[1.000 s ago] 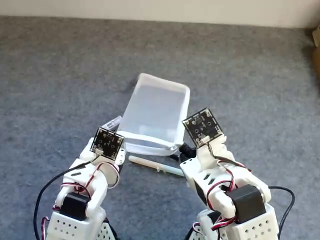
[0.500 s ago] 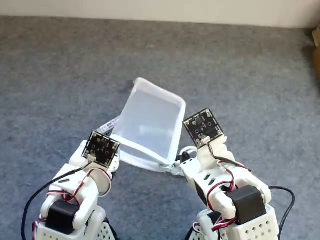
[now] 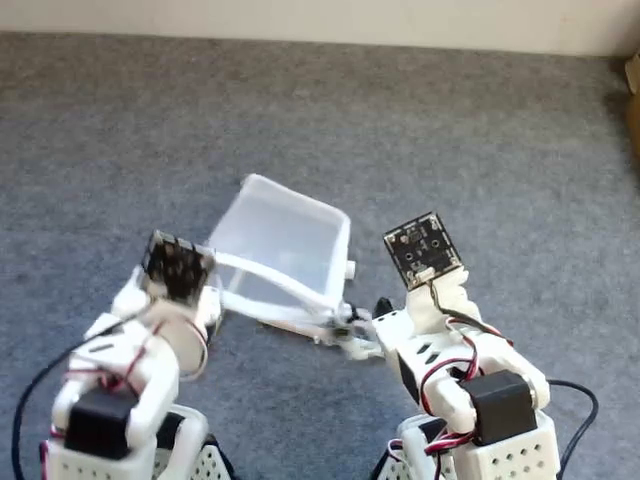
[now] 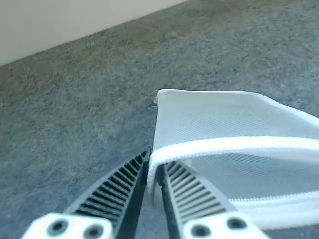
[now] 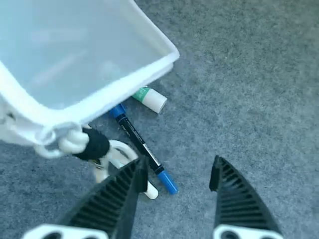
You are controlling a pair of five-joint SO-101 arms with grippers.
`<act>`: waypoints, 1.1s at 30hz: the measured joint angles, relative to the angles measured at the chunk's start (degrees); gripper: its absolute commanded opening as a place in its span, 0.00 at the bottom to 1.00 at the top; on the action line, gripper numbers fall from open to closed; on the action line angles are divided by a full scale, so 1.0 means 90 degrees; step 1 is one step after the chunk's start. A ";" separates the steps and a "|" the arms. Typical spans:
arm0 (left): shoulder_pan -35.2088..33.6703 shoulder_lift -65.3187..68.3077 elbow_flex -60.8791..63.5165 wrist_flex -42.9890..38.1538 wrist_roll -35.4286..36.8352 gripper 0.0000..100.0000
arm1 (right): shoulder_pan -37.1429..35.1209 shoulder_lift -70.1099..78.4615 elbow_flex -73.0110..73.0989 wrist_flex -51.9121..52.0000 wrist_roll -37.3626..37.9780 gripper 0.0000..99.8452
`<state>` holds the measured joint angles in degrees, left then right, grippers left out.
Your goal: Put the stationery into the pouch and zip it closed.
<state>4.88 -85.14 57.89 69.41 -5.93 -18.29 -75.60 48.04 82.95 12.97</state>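
The translucent white pouch [image 3: 285, 245] is tilted up off the carpet, and my left gripper [image 4: 153, 174] is shut on the corner of its zip rim [image 4: 224, 145]. In the high view the left gripper [image 3: 212, 292] sits at the pouch's near-left corner. My right gripper [image 5: 177, 172] hangs open over the stationery beside the pouch's other end. There a blue pen [image 5: 142, 149], a white pen [image 5: 122, 158] and a green-labelled stick [image 5: 149, 98] lie on the carpet, partly under the pouch [image 5: 75, 55]. The zip pull [image 5: 75, 142] dangles next to them.
Grey carpet [image 3: 480, 130] covers the table, with open room beyond and to both sides of the pouch. A pale wall edge [image 3: 320, 20] runs along the back. A brown object [image 3: 634, 90] shows at the far right edge.
The left arm swung leftward, dragging the pouch's near corner with it, so the pouch turned and lifted. The right arm shifted slightly to the right.
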 measured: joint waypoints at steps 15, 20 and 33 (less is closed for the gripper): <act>-0.1407 0.2002 -0.2667 0.1055 0.0254 0.01 | 0.0068 0.0156 0.0000 0.0000 0.0117 0.19; -0.1856 0.2002 -0.2833 0.1221 0.0283 0.01 | 0.0068 0.1211 0.0000 -0.0215 0.0137 0.19; -0.2764 0.2002 -0.2774 0.1221 0.0430 0.01 | 0.0010 0.3380 0.0000 -0.1514 0.0166 0.19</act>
<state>-20.00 -67.12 32.92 80.40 -2.07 -18.20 -45.19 48.04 69.32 14.46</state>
